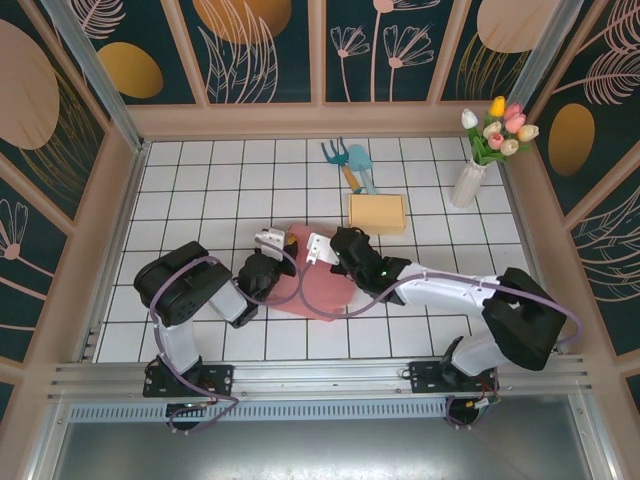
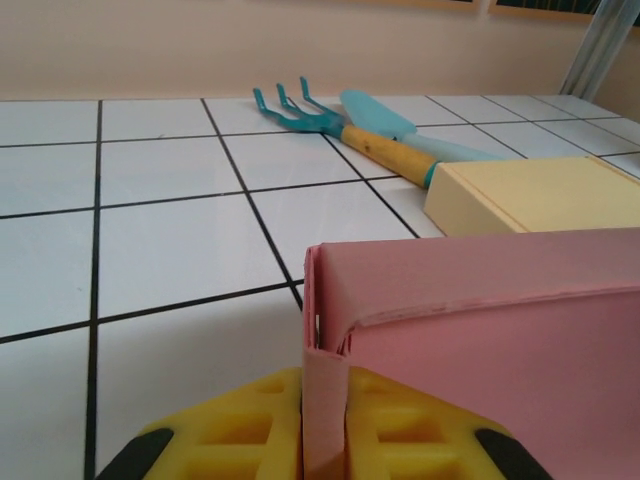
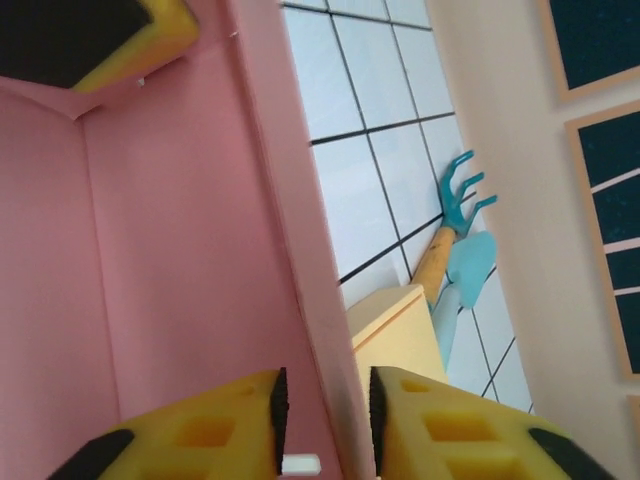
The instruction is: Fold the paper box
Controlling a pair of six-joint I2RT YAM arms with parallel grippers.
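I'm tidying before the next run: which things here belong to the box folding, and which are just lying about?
In use: pink paper box, left end effector, right end effector.
Lying about: yellow box, rake, trowel, vase of tulips.

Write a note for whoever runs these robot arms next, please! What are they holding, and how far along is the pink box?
The left gripper: jaws shut on an upright wall of the pink paper box.
The right gripper: jaws open, straddling another wall without squeezing it.
The box sits mid-table between both arms, nearer them than the yellow box.
Done: at least two walls stand and meet at a corner.
Left: the remaining folds; the arms hide how many.
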